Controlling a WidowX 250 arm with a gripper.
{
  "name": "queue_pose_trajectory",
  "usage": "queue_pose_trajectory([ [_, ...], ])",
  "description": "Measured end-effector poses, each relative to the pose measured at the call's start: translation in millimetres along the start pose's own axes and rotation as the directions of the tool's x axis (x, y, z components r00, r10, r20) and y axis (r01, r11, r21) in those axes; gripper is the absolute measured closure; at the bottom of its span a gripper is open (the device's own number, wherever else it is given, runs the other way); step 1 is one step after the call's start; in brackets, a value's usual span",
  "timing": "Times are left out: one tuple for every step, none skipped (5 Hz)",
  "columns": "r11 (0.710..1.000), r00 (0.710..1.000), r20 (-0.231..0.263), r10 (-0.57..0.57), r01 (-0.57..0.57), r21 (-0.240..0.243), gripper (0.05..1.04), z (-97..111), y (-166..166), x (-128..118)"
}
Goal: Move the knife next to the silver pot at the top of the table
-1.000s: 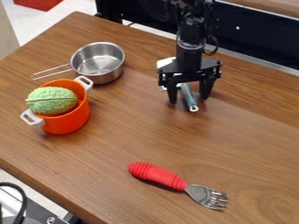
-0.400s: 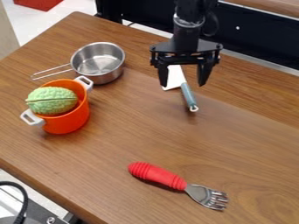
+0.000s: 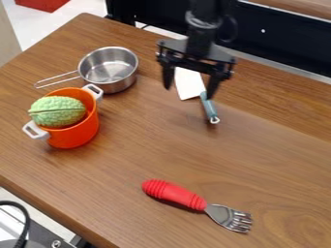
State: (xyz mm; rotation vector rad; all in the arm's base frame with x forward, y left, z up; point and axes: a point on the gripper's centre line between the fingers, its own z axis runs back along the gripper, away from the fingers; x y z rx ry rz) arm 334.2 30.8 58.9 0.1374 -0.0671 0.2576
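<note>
The gripper (image 3: 189, 92) hangs over the knife (image 3: 188, 83), 2 fingers spread; the silver pot (image 3: 109, 71) stands apart.

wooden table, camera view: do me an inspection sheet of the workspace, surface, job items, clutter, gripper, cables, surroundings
surface: brown wood-grain tabletop, no spill seen
knife: white-bladed knife with blue-grey handle, lying right of the pot in view, gap between
pot: silver metal pot with wire handle, upright, nothing seen inside
clutter: orange pot with white handles holding a bumpy green object; red-handled metal fork near the front
pincer: black two-finger pincer open, over the knife in view, gripping nothing
cables: black cable at lower left, off the tabletop
surroundings: black panel behind; red object at upper left
</note>
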Motion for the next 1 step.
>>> queue_pose_trajectory([
  [0.997, 0.998, 0.018, -0.067, 0.068, -0.025, 0.085, -2.4, 30.5, 7.5],
])
